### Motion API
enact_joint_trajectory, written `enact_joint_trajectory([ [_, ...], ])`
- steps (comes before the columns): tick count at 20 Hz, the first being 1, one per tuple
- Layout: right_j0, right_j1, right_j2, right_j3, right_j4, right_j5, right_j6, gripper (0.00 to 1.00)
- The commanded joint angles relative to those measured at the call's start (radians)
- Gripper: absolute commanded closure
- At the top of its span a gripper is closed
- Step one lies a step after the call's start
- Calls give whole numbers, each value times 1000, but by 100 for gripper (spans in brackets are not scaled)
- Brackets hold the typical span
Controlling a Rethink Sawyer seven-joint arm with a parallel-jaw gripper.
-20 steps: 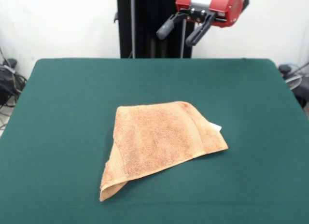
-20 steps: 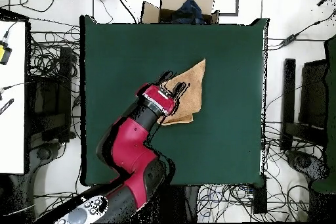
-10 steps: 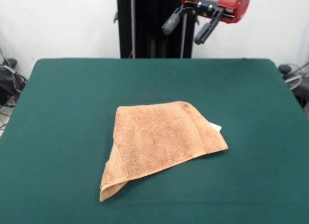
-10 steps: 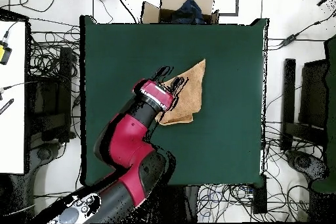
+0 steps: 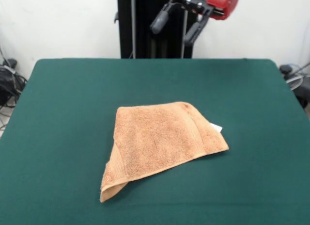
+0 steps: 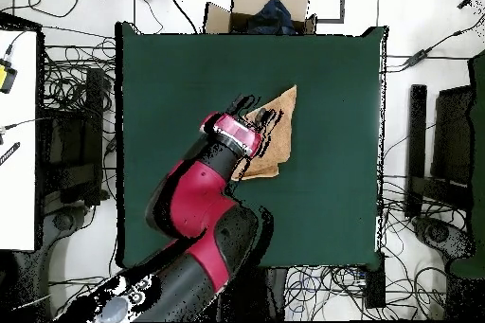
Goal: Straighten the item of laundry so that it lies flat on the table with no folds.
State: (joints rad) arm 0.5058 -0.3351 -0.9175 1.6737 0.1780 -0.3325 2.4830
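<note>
The item of laundry [image 5: 160,137], a light orange-tan terry towel, lies folded over on the table [image 5: 58,113], a little right of centre. One corner is tucked under at the near left, and a small white tag [image 5: 216,127] pokes out at its right edge. My gripper [image 5: 175,27] hangs high above the table, open, with nothing between its fingers. From overhead, the gripper [image 6: 252,111] and the red arm cover part of the towel [image 6: 282,118] on the table [image 6: 170,73].
The green top extends wide on every side of the towel. A cardboard box [image 6: 270,5] sits on the floor beyond one table edge. Cables and dark equipment [image 6: 453,130] line the floor on both sides.
The gripper shifted left in the front view, staying open. The towel has not moved.
</note>
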Motion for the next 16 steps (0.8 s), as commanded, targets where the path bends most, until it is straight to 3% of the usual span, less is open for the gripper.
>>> enact_joint_trajectory([
  [1,-115,-158,267,-63,-212,257,-94,0],
  [3,-114,-154,255,-66,-222,236,-57,0],
  [6,-62,-59,156,-78,-157,116,31,0],
  [9,2,68,31,-72,-25,-41,72,0],
  [11,4,82,31,-66,-5,-55,77,0],
  [13,-22,46,80,-70,-53,-11,64,0],
  [16,-112,-76,235,-59,-156,93,58,0],
])
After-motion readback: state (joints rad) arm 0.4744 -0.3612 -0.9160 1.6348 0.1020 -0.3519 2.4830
